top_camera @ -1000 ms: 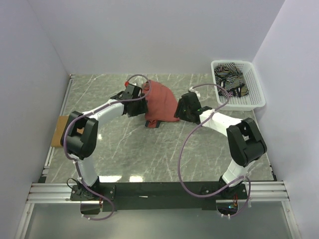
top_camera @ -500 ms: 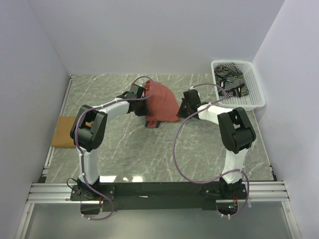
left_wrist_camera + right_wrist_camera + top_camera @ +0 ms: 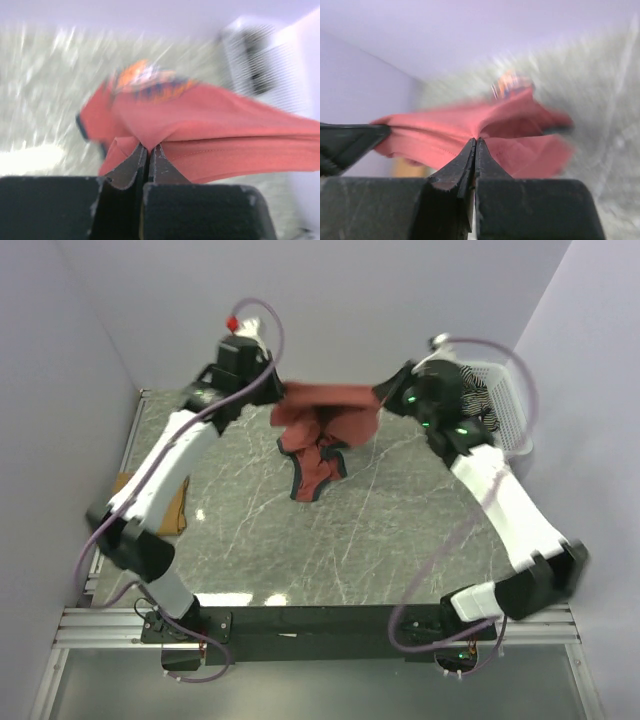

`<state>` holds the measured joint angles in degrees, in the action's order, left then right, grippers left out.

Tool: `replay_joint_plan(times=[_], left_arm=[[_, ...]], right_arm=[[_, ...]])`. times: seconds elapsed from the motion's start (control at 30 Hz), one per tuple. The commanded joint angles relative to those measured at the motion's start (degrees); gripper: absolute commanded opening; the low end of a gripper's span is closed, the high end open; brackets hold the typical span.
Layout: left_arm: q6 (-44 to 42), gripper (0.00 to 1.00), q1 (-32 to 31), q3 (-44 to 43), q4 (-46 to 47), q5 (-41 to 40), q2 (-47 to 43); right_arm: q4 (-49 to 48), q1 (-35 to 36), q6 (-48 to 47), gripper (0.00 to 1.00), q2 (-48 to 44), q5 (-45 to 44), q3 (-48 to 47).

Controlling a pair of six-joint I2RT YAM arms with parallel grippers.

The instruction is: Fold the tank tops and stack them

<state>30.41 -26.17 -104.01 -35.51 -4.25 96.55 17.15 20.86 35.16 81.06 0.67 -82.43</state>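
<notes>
Two arms on show: left arm and right arm, white links with chunky black joints. A purple cable loops off the left arm, and another cable arcs over the right. There's a red tab on the left wrist, and green lights glow on the right. Both bases sit on a black bar. The left tool and right tool are matte black, with scuffed fingers tapering to thin tips.

Both arms reach up and forward, left claw and right claw pinched shut, seemingly level.
</notes>
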Motion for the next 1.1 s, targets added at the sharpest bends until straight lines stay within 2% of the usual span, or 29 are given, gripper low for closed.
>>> replay_joint_plan(times=[0.0, 0.17, 0.33, 0.43, 0.47, 0.6, 0.63, 0.67, 0.73, 0.77, 0.83, 0.87, 0.9, 0.93, 0.97, 1.07], left_arm=[[-4.31, 0.00, -1.15, -8.74, -7.03, -2.34, -9.34], [-3.96, 0.00, -3.71, -14.38, -5.47, -0.67, -16.03], [-3.78, 0.00, -3.71, -11.13, 3.50, -5.40, -20.62], [-5.19, 0.01, -2.92, -9.55, 10.70, -8.32, -18.60], [-5.28, 0.00, -0.83, -8.85, 12.81, -7.53, -17.81], [-4.49, 0.00, 5.77, -11.56, 25.02, 2.73, -7.74], [-4.57, 0.01, 6.83, -16.44, 28.27, 4.84, -5.17], [-4.75, 0.01, 8.40, -19.97, 29.17, 6.87, -2.45], [-4.23, 0.01, 9.73, -29.01, 29.97, 13.37, 6.69], [-3.35, 0.00, 10.35, -38.98, 30.32, 15.31, 9.50], [-3.08, 0.01, 10.53, -47.22, 31.63, 18.91, 14.27], [-3.17, 0.01, 10.44, -46.03, 35.03, 19.71, 13.67], [-3.43, 0.01, 10.53, -43.15, 38.55, 19.98, 9.40], [-4.21, 0.01, 10.53, -34.60, 41.28, 20.24, 6.48], [-5.01, 0.01, 10.62, -30.59, 45.57, 20.33, 1.15], [-7.38, 0.01, 10.88, -23.62, 43.43, 20.24, -3.11]], right_arm=[[6.31, -0.65, -1.85, 0.00, -8.62, -3.30, -7.53], [10.09, -0.56, -3.34, 0.00, -13.55, -0.85, -17.22], [9.49, -0.56, -4.74, 0.00, -11.63, 1.00, -22.94], [7.03, -1.08, -6.59, 0.00, -7.24, 0.83, -24.44], [4.76, -2.31, -6.68, 0.00, -5.92, 1.26, -24.79], [-0.62, -6.53, -5.72, 0.00, 6.08, 6.52, -33.29], [-0.80, -7.15, -5.19, 0.00, 8.74, 7.15, -36.36], [-0.89, -7.59, -5.19, 0.00, 11.46, 7.85, -43.62], [-0.36, -7.94, -5.45, 0.00, 18.59, 8.56, -51.82], [0.42, -7.94, -5.45, 0.00, 20.61, 8.56, -59.61], [0.00, -7.94, -5.71, 0.00, 23.27, 8.30, -64.76], [-2.01, -7.94, -5.71, 0.00, 22.66, 8.30, -64.70], [-3.68, -7.94, -5.80, 0.00, 19.35, 7.95, -62.69], [-5.70, -7.94, -6.15, 0.00, 16.88, 7.77, -59.45], [-9.55, -7.94, -6.33, 0.00, 11.81, 7.60, -51.68], [-12.04, -7.94, -6.94, 0.00, 5.27, 7.16, -38.30]])
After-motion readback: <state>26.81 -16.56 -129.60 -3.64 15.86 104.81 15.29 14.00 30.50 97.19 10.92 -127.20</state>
